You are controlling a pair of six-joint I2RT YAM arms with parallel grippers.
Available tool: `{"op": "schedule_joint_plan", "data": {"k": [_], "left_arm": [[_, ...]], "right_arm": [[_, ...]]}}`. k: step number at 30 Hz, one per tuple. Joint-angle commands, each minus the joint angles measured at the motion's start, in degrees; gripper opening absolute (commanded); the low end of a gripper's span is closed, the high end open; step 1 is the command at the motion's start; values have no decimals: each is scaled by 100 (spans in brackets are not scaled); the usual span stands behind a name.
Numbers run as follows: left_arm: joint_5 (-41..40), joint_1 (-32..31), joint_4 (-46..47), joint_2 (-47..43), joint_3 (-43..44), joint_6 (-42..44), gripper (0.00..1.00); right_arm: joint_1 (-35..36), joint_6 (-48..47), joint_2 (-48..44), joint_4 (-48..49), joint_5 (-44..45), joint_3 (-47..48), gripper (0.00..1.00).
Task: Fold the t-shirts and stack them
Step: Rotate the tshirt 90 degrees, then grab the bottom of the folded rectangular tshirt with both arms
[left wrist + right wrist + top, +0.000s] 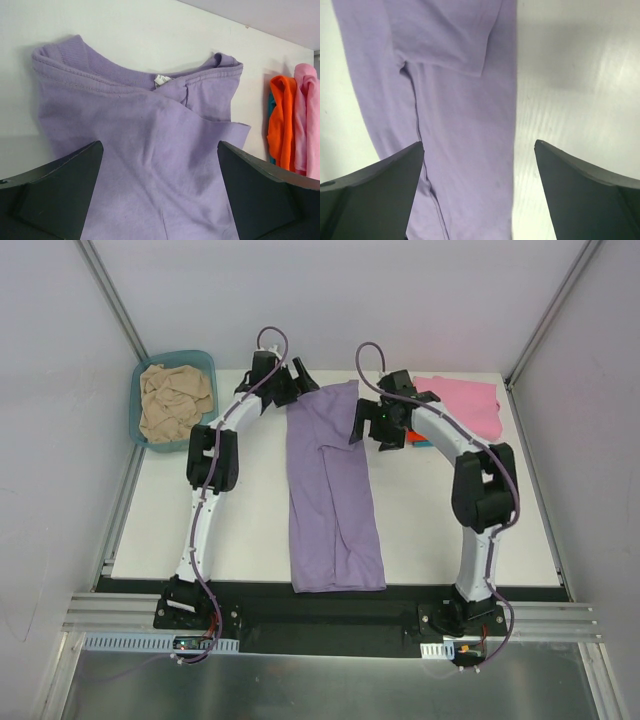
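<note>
A lavender t-shirt (330, 490) lies folded lengthwise as a long strip down the middle of the table, collar (125, 75) at the far end. My left gripper (296, 380) hovers open over the collar end (159, 145), with nothing between its fingers. The right gripper (362, 420) is open above the shirt's right edge (478, 143), one folded sleeve (450, 45) ahead of it. A pink t-shirt (465, 400) lies at the back right on top of an orange-red one (280, 120) and a teal one (270, 110). A beige t-shirt (175, 400) is crumpled in the basin.
The teal plastic basin (137, 390) stands at the back left corner. White enclosure walls close in the table on three sides. The black base rail (330, 610) runs along the near edge, just below the shirt's hem.
</note>
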Motion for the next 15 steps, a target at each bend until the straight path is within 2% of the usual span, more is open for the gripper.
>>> {"op": "schedule_joint_plan", "data": {"k": [1, 2, 3, 7, 9, 10, 12, 13, 14, 15], "left_arm": [[109, 82, -120, -1009, -68, 307, 99], [135, 82, -146, -1124, -164, 307, 99], [188, 74, -190, -1265, -244, 307, 99], [268, -14, -374, -2325, -876, 377, 99], [241, -75, -462, -2819, -1630, 343, 99], [276, -154, -515, -3387, -1946, 351, 99], [215, -260, -577, -3996, -3018, 290, 99], [41, -408, -612, -4652, -3439, 263, 99], [-109, -514, -630, -4981, -4296, 228, 99], [-250, -611, -630, -5332, -4740, 185, 99]], "right_arm": [[235, -634, -1812, -49, 969, -531, 97], [323, -749, -2052, -49, 1625, -836, 97], [385, -863, -2350, -40, 1866, -987, 97], [412, -461, -3573, 109, 2334, -2006, 97], [377, -328, -4154, 372, 2387, -2715, 97], [316, -293, -4321, 460, 2318, -2886, 97], [228, -275, -4637, 434, 1827, -3159, 97], [201, -266, -4752, 469, 1677, -3482, 97], [210, -197, -5023, 539, 1536, -3659, 97], [201, -153, -5173, 609, 1465, -3852, 97]]}}
